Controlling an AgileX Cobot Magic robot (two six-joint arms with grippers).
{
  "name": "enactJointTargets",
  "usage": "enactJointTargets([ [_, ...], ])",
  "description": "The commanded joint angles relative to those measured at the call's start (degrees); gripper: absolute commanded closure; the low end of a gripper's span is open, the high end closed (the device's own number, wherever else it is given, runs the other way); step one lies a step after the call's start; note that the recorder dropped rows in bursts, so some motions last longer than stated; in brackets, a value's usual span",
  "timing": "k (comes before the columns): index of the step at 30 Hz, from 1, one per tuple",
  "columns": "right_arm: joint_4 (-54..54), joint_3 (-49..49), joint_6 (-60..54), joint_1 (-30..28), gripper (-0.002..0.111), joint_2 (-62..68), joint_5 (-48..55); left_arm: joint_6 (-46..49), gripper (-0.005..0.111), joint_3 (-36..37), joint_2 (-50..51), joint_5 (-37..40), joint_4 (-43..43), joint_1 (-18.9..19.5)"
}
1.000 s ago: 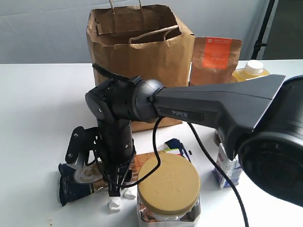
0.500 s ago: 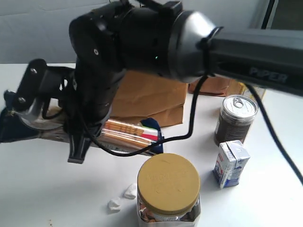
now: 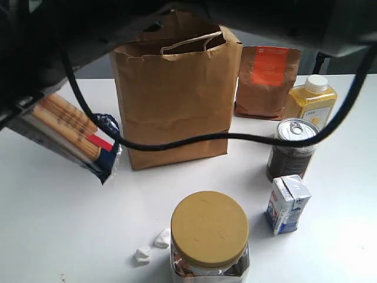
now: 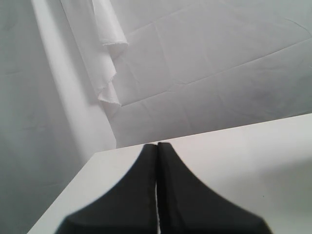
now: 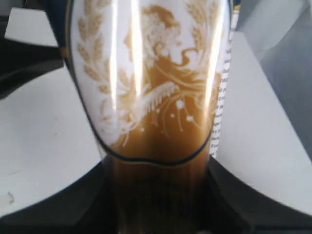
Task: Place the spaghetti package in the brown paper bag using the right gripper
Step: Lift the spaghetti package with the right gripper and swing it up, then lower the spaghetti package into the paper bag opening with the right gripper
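- the step in hand looks like the carry. the spaghetti package (image 3: 70,137) is up off the white table (image 3: 53,236), tilted, just beside the brown paper bag (image 3: 177,100), on the bag's left as the outside camera sees it.
- the right gripper (image 5: 156,200) is closed around the package. in its wrist view the gold emblem (image 5: 156,87) fills the picture, with black claw parts on both sides. that view is blurry, so i cannot tell how tight the pinch is.
- the left gripper (image 4: 157,153) has its two fingers pressed together with nothing between them. no bag shows in its view.
- next move, i think: lift the package higher than the bag's open top and bring it over the hole. then tip it end-down so it misses the paper handles (image 3: 188,42), and let go.
- half a second ago the package was low, in front of the bag, and the black arm (image 3: 35,41) hid much of the bag. now the package is higher and further left, and most of the bag shows.
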Motion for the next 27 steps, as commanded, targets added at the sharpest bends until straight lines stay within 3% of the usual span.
enactJointTargets([
  [1, 0.38, -0.42, -0.10, -0.25, 0.108, -3.63, -10.16, -0.21, 0.107, 0.27, -0.13, -0.38, -0.24, 0.13],
  [12, -15.82, -0.42, 17.66, -4.40, 0.108, -7.16, -24.26, -0.21, 0.107, 0.27, -0.13, -0.38, -0.24, 0.13],
  [27, -27.68, -0.42, 37.50, -17.03, 0.108, -4.58, -36.99, -0.21, 0.107, 0.27, -0.13, -0.38, -0.24, 0.13],
])
